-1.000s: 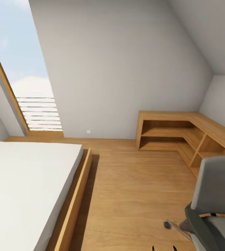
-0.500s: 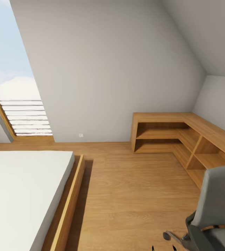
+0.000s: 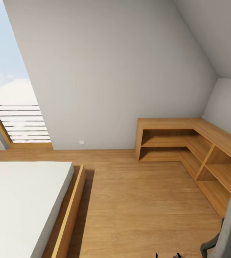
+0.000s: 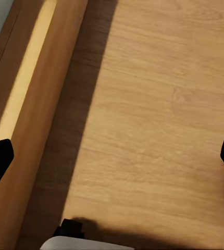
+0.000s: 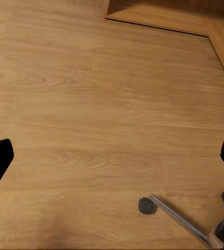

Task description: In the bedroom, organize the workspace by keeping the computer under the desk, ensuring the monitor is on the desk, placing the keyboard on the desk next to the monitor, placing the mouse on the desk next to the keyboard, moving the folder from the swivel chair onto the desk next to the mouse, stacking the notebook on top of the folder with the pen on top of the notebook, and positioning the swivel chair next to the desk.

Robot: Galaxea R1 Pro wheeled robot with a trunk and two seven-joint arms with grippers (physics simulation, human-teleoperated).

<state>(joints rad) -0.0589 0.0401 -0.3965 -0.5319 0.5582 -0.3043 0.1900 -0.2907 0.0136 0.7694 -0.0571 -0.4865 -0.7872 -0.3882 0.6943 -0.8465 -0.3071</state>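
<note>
From my station, the one task item I can pick out is the swivel chair (image 3: pixel 230 229), cut off at the lower right corner of the head view, where I see a slice of its grey padded back and a dark armrest; in the right wrist view one chrome leg with a black caster (image 5: pixel 147 205) crosses the lower right of the frame. I judge the chair will roll freely on those casters and spin under an off-centre push, so I would take it by the stiff edge of the back or an armrest and push low and steady; the padding itself will give and offers a poor hold. The folder, tabletop and other items are not in sight from here. The left gripper (image 4: pixel 112 156) and right gripper (image 5: pixel 112 156) both show dark fingertips at opposite frame edges, spread wide and carrying nothing, hanging over the wood floor (image 3: pixel 140 200). Further out, the white bed (image 3: pixel 22 200) in its wooden frame takes the lower left, a corner shelf unit (image 3: pixel 187 143) sits at the right middle, and a slanted window (image 3: pixel 11 89) fills the upper left.
</note>
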